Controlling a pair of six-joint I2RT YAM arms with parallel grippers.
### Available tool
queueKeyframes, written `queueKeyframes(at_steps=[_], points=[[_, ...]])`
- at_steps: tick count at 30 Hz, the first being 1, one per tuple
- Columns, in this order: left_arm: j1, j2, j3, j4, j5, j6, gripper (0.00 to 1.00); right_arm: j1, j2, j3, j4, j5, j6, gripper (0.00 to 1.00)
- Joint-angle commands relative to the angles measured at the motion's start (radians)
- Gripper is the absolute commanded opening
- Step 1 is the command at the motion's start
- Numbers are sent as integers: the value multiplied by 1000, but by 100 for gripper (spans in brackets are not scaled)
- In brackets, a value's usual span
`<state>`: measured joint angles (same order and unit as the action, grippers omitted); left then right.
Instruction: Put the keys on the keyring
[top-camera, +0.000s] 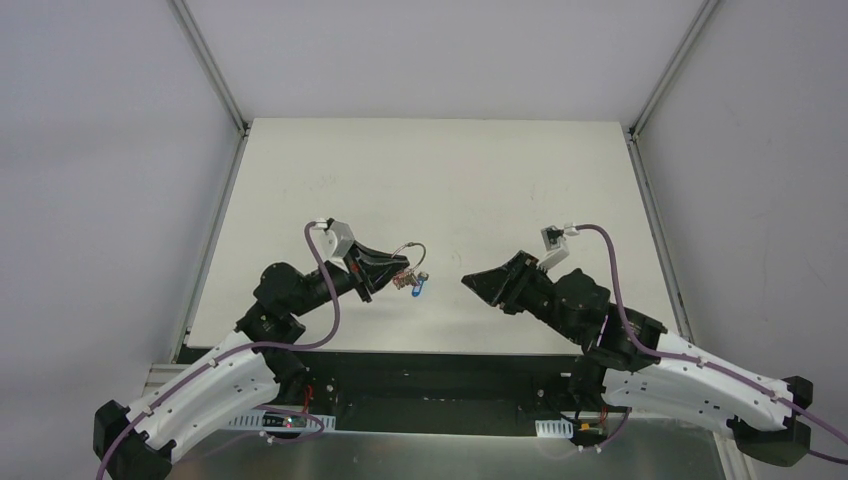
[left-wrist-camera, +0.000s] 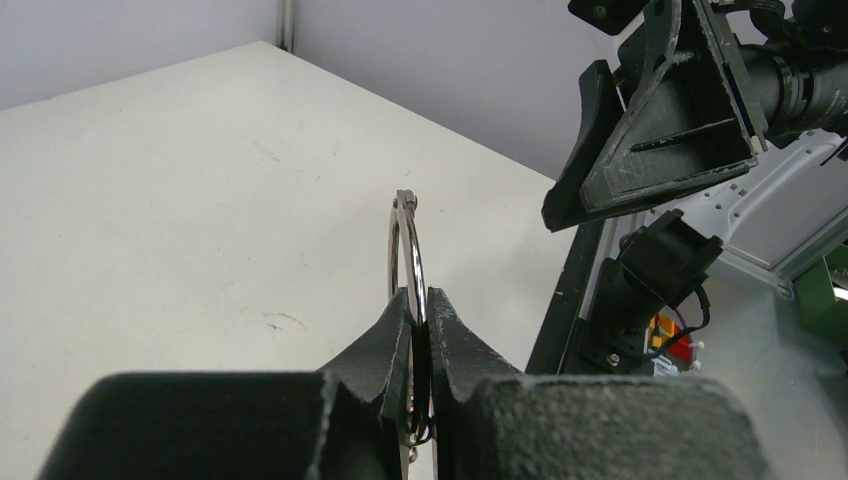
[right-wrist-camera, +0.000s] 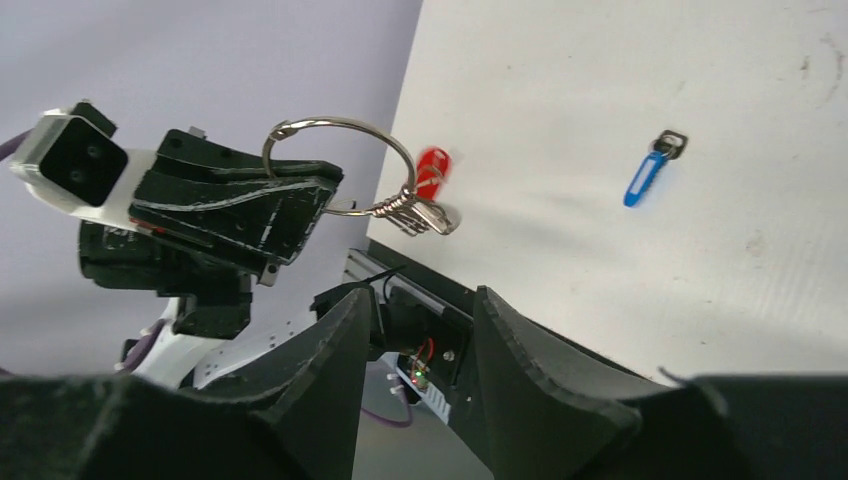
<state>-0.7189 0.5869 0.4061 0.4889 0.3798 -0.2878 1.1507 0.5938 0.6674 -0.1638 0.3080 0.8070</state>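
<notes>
My left gripper (top-camera: 392, 270) is shut on the keyring (top-camera: 411, 246), a thin silver ring held upright above the table; the ring rises edge-on from between the pads in the left wrist view (left-wrist-camera: 417, 250). In the right wrist view the ring (right-wrist-camera: 340, 122) carries a fan of small silver keys (right-wrist-camera: 420, 215). The red-headed key (right-wrist-camera: 433, 168) shows just behind the ring; I cannot tell whether it hangs on it. The blue-headed key (right-wrist-camera: 643, 180) lies on the table, also seen from above (top-camera: 423, 287). My right gripper (top-camera: 478, 283) is open and empty, facing the ring from the right (right-wrist-camera: 422, 300).
The white table (top-camera: 440, 180) has metal rails along its left and right sides and a black front edge (top-camera: 420, 365) by the arm bases. Grey walls enclose it. The right gripper's dark body (left-wrist-camera: 660, 110) fills the upper right of the left wrist view.
</notes>
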Motion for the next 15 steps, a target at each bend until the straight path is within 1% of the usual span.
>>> queueKeyframes(at_steps=[1,5,8,10,15], points=[[3,12,43,49,-46,-38,0,2,2,52,-54,82,-28,47],[3,20,52,19,-62,-39,0,2,62,92,-56,106,19,50],[3,19,50,11,-73,-32,0,3,107,110,-9,102,64,52],[3,18,45,10,-84,-19,0,1,141,130,21,99,93,53],[3,9,42,-8,-119,32,0,1,237,206,20,112,161,54]])
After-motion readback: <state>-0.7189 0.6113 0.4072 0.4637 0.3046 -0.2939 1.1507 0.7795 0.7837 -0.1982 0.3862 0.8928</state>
